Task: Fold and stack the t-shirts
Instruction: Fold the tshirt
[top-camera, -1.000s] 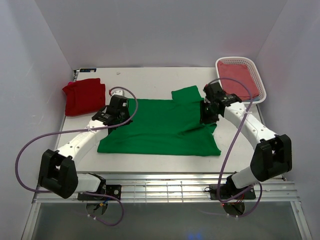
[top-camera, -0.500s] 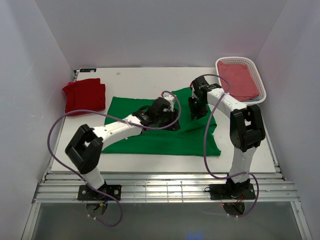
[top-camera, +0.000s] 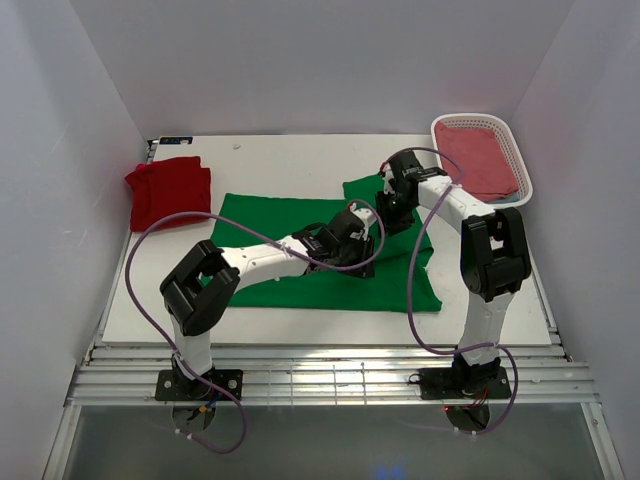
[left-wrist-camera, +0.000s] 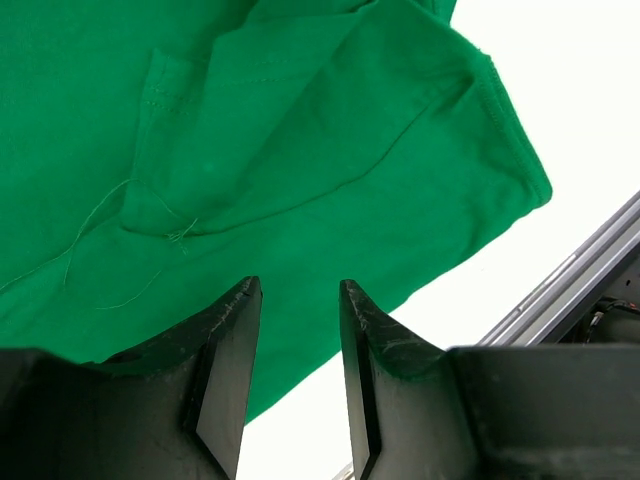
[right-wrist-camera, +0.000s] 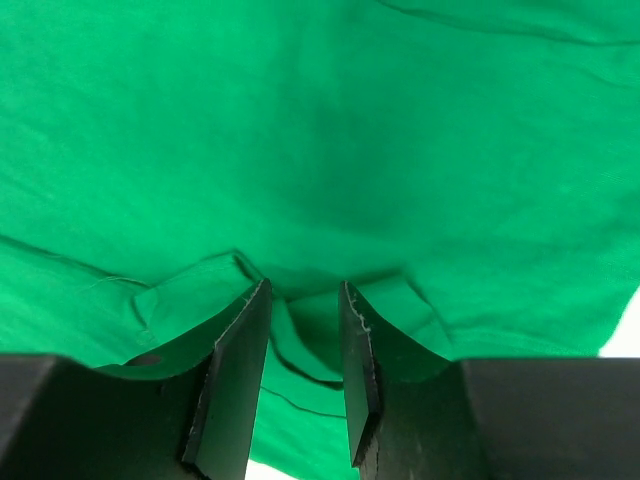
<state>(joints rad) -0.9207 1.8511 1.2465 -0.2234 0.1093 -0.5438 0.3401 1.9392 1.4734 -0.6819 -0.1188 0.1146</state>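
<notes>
Down at the fingertips, the left gripper (left-wrist-camera: 295, 290) had its black jaws a narrow slot apart with nothing caught between them. Through the gap you could only see cloth and bare table lower down, so I'd call it loose. The right gripper (right-wrist-camera: 303, 290) showed a similar slim gap, but fabric was puckered up around its tips, and honestly I couldn't tell if it had a pinch or was just pressing down. Both sat over the right half of the bright green cotton t-shirt (top-camera: 285, 215), which lay mostly flat mid-table. Its long axis ran left to right, and a sleeve poked toward the back wall at the right end, so my guess was collar end right, hem left. The deep red t-shirt (top-camera: 168, 192) was already a folded square at the far-left corner of the white table (top-camera: 290, 160), well apart from the green one. A white mesh basket (top-camera: 520, 190) at the far right held some reddish cloth (top-camera: 478, 155). Progress-wise: red looked done, green barely started, no stacking yet.
</notes>
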